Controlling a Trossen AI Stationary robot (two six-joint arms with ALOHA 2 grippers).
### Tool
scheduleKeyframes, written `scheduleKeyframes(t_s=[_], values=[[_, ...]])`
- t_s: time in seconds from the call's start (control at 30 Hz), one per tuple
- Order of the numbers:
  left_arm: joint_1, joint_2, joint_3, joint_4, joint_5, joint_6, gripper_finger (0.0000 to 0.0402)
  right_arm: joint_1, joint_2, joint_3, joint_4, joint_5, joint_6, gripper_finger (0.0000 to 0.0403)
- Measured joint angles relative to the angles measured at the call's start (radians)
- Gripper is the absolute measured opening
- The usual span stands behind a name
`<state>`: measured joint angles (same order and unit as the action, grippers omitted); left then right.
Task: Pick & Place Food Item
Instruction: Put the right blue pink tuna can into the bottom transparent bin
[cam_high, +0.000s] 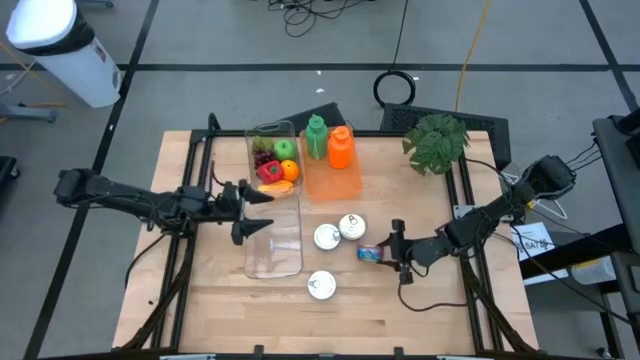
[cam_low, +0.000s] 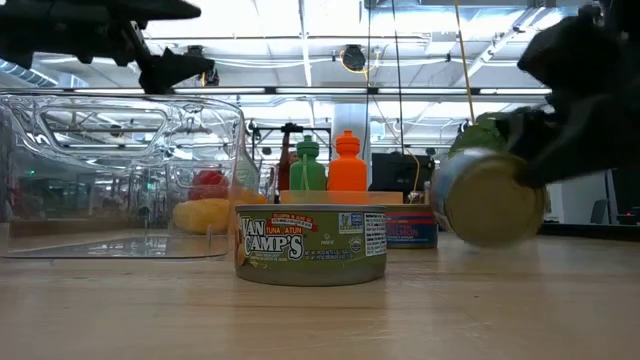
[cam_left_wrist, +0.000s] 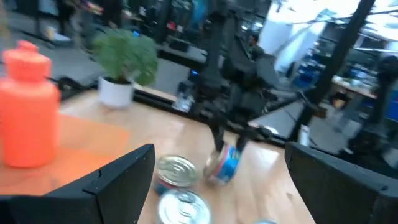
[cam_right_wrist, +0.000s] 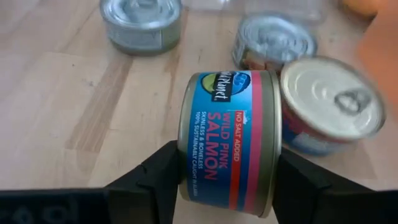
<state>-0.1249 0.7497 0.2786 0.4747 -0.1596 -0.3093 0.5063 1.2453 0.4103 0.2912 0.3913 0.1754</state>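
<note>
A blue-and-pink salmon can (cam_right_wrist: 227, 140) lies turned on its side between the fingers of my right gripper (cam_high: 385, 253), which is shut on it right of the table's middle. Three other flat cans sit on the wood: two side by side (cam_high: 327, 237) (cam_high: 352, 226) just left of the held one, and a green-labelled one (cam_low: 310, 245) nearer the front edge. My left gripper (cam_high: 258, 213) hangs open above an empty clear container (cam_high: 273, 240), touching nothing. My right gripper pinches the salmon can across its two flat ends, one dark finger (cam_right_wrist: 155, 177) against the rim of each end (cam_right_wrist: 185, 146). The fingers come slanting down from the table's right side. The can is on its side with its label facing up. Whether it still touches the table I cannot tell.
A second clear container (cam_high: 272, 160) with fruit stands at the back, beside an orange tray (cam_high: 335, 182) that holds a green bottle (cam_high: 316, 138) and an orange bottle (cam_high: 340, 147). A potted plant (cam_high: 437, 140) is at the back right. Bare wood lies along the near edge.
</note>
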Motion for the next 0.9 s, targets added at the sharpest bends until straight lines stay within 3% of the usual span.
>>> scheduleKeyframes(t_s=[0.23,0.4,0.6,0.9], values=[[-0.004,0.195,0.002,0.177,0.055,-0.015,0.0367,0.028,-0.061,0.094,0.047,0.103,-0.204,0.0184],[-0.039,0.393,0.051,0.325,0.054,0.029,0.0367,0.03,-0.082,0.107,0.201,0.138,-0.331,0.0184],[-0.092,0.591,0.243,0.357,0.055,0.207,0.0367,0.009,-0.081,0.106,0.279,0.137,-0.409,0.0184],[-0.146,0.847,0.552,0.25,0.055,0.377,0.0367,0.0,-0.08,0.106,0.332,0.135,-0.424,0.0184]])
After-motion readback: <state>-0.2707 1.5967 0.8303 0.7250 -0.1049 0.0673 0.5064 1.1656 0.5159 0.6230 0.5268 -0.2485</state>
